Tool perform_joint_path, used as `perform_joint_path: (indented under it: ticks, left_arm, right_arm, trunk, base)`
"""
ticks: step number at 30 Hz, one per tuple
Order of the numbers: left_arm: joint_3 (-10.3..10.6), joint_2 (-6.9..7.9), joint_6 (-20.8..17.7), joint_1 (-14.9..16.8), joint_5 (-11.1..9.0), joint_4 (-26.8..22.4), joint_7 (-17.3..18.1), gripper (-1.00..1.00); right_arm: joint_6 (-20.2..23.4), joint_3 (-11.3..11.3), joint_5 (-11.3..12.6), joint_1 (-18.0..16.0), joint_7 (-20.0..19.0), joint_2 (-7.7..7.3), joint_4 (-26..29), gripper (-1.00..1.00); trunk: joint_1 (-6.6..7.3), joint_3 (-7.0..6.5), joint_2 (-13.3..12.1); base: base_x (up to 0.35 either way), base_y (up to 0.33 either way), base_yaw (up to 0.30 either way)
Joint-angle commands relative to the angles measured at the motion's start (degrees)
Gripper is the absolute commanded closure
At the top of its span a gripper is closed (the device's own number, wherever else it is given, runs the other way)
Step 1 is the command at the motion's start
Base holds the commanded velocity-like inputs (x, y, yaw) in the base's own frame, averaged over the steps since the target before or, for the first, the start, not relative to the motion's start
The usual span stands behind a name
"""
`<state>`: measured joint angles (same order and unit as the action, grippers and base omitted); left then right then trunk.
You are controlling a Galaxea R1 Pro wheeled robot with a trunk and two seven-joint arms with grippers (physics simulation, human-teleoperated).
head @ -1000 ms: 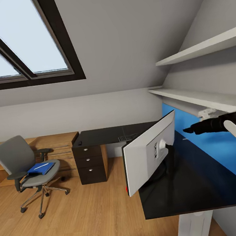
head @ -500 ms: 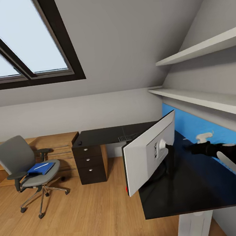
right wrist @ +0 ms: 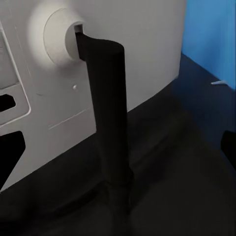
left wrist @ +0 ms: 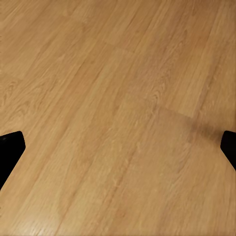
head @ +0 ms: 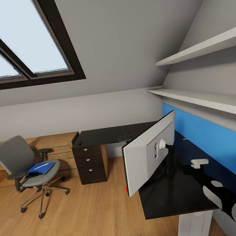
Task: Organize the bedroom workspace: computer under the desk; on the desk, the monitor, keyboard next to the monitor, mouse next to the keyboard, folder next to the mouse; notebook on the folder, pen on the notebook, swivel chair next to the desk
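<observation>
White-backed monitor (right wrist: 73, 73) before right claw (right wrist: 118, 147)

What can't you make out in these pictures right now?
- Monitor screen: head view shows its white back.
- Keyboard: mostly behind the monitor.
- Notebook: cannot tell it apart on the folder, too small.
- Right gripper: fingertips cut by frame edges.

A large dark-framed skylight window (head: 19, 45) sits in the sloped ceiling — below it a light wooden drawer cabinet (head: 59, 151) on warm oak plank flooring (head: 90, 218); two white wall shelves (head: 201, 99) top a bright blue wall panel (head: 218, 142).
</observation>
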<state>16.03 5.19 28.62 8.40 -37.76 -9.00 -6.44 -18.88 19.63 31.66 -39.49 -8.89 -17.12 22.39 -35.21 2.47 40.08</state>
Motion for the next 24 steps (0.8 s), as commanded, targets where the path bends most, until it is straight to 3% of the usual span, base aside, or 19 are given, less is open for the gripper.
perform_joint_path:
  ticks: [1,12,18,24]
  left_arm:
    - [0.5,0.04,0.1,0.0,0.0,0.0,-0.5,-1.0]
    - [0.5,-0.1,0.2,0.0,0.0,0.0,-0.5,-1.0]
    - [0.5,-0.05,0.4,0.0,0.0,0.0,-0.5,-1.0]
    - [0.5,-0.11,0.4,0.0,0.0,0.0,-0.5,-1.0]
  right_arm:
    - [-1.1,0.3,0.6,-0.1,-0.2,0.4,-0.6,-1.0]
    - [-2.5,0.3,0.7,1.2,-0.3,2.48,-1.6,-1.0]
    - [-2.6,0.2,0.6,1.8,-0.3,2.7,-1.8,-1.0]
    - [-3.4,0.2,0.7,2.0,-0.3,2.7,-2.4,-1.0]
  trunk:
    - [-0.02,0.1,0.1]
    - [-0.02,0.1,0.1]
    - [-0.02,0.1,0.1]
    - [-0.02,0.1,0.1]
  base:
    - [0.0,0.0,0.0]
    - [0.0,0.0,0.0]
    - [-0.009,-0.014,0.001]
    - [-0.109,-0.189,0.114]
